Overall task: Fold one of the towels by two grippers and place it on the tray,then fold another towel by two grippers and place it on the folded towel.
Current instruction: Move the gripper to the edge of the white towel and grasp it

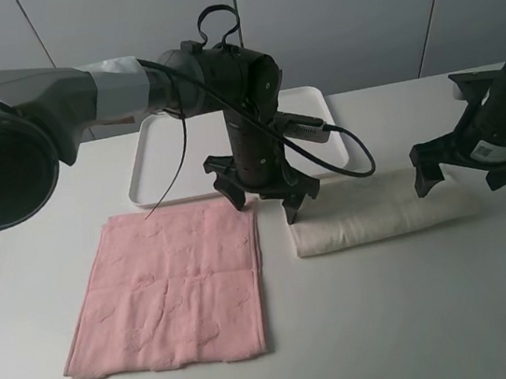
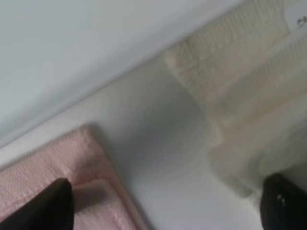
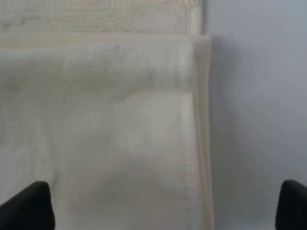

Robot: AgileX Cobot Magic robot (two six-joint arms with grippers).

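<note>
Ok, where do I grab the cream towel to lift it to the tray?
Probably by its two short ends, from above. The cream towel lies flat as a long folded strip, so one middle pinch would let both ends droop. The open left gripper hangs over its left end, the open right gripper over its right.

Corner of a pink towel (image 2: pixel 38 167) and a folded cream towel (image 2: pixel 240 81) lie apart on the white bench (image 2: pixel 158 148), framed by the left claw (image 2: pixel 163 205), its black fingertips (image 2: pixel 48 206) spread wide.

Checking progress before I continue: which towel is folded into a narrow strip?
The cream towel, right of the pink towel in the high view; the pink one lies spread as a broad square.
</note>
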